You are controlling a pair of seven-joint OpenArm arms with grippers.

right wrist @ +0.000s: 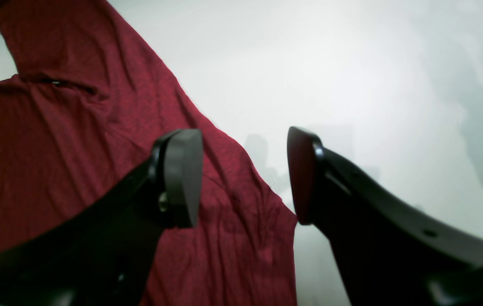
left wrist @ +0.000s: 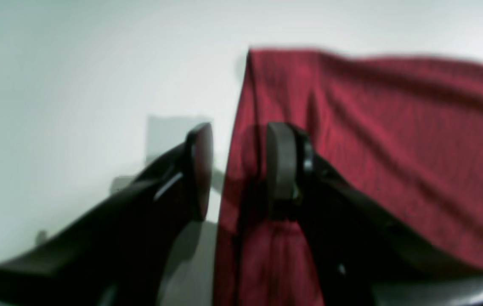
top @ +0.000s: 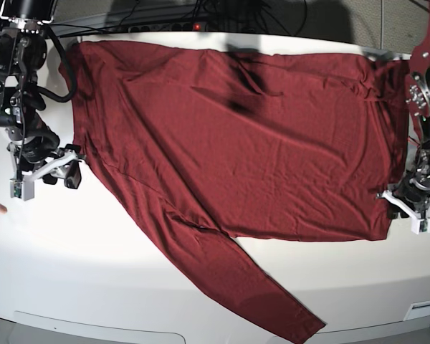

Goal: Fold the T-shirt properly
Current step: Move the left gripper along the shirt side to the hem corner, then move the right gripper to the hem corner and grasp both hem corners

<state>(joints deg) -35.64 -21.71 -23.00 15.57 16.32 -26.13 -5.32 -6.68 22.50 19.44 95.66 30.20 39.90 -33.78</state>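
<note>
T-shirt (top: 236,136) fabric is running right between the fingers of my left gripper (left wrist: 239,170): its jaws are standing apart, one finger (left wrist: 281,165) over the red cloth and the other over the bare white table (left wrist: 75,106), with the shirt's straight edge passing through the gap. Nothing is being pinched there. In the base view that gripper (top: 410,208) is sitting at the shirt's lower corner on the right side of the picture.

My right gripper (right wrist: 244,174) is spread wide, jaws well apart, holding nothing. One of its fingers (right wrist: 182,176) is hovering over a sleeve of the shirt (right wrist: 75,148), the other over plain tabletop, and the cloth's slanted edge is lying between them. In the base view this gripper (top: 46,172) is just beside the shirt's edge on the left of the picture.

Between both hands, the shirt is lying spread flat across the table (top: 93,265), wrinkled, reaching nearly from one arm to the other. One long sleeve is trailing down toward the near edge. Black cables (top: 165,14) are running along behind the far edge.
</note>
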